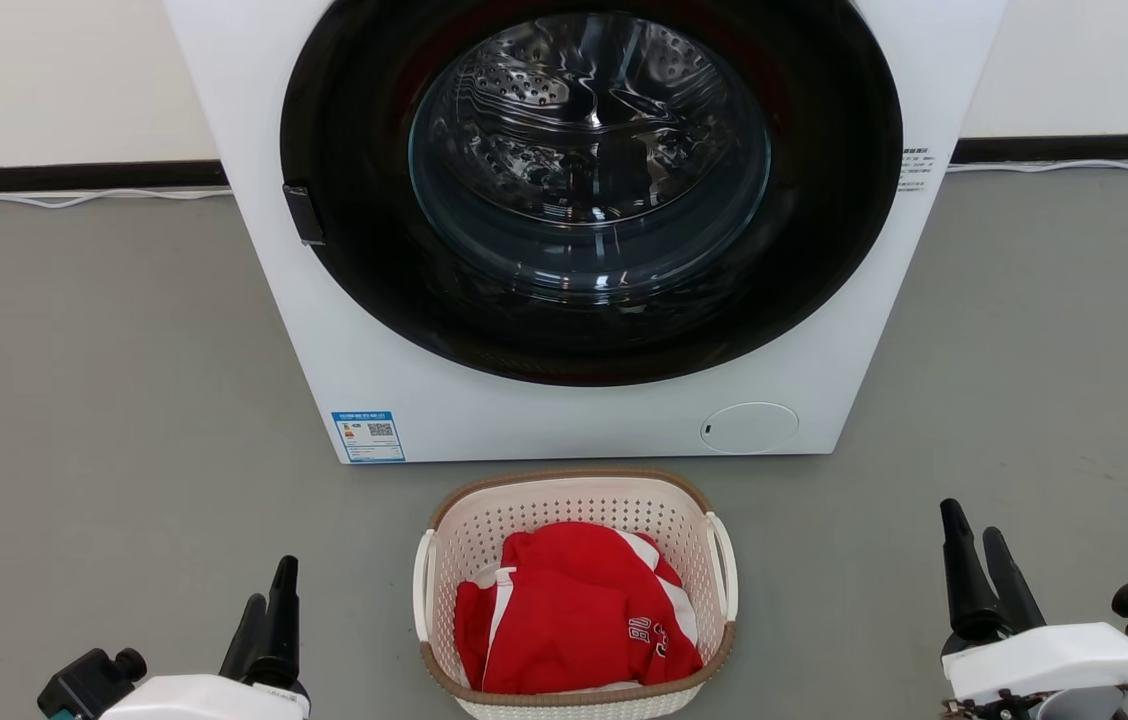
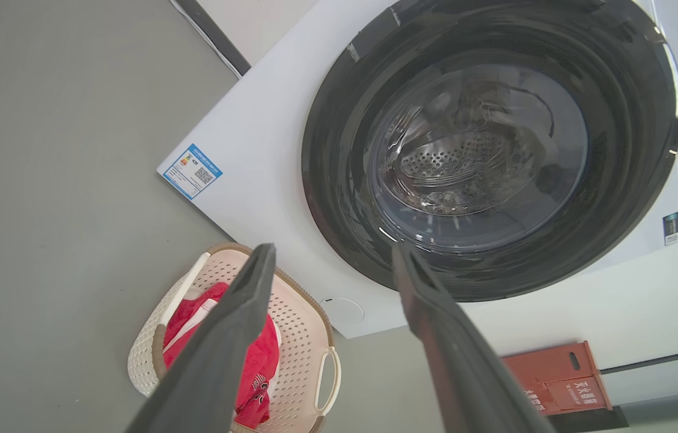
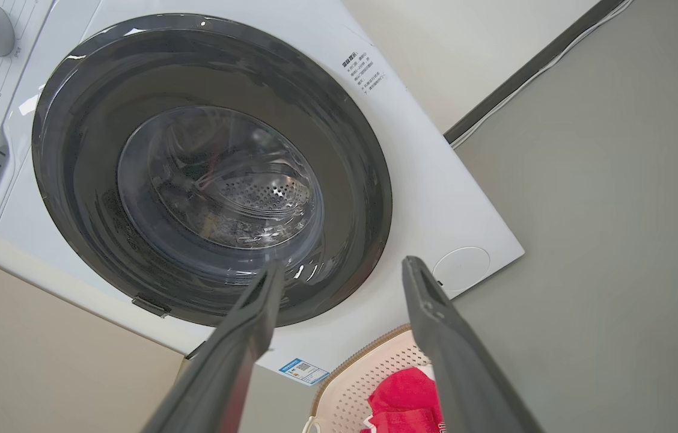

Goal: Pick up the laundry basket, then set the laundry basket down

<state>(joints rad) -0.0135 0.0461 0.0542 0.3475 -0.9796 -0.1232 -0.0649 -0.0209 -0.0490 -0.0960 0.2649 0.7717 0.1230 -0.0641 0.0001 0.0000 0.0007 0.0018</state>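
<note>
The laundry basket (image 1: 574,510), cream-white with a brown rim and white side handles, stands on the grey floor just before the washing machine (image 1: 564,400). A red and white garment (image 1: 574,610) lies inside it. My left gripper (image 1: 269,600) hovers high at the basket's left, well apart from it, fingers open and empty. At the basket's right, also apart, my right gripper (image 1: 974,540) is open and empty. The basket (image 2: 303,325) sits behind the left gripper (image 2: 333,255) in the left wrist view. The right wrist view shows the basket (image 3: 369,373) beyond my right gripper (image 3: 342,270).
The washing machine's round dark door (image 1: 589,170) is shut. A white cable (image 1: 74,198) runs along the wall base. A red box (image 2: 555,376) stands beside the machine. Grey floor (image 1: 104,400) stretches to both sides of the basket.
</note>
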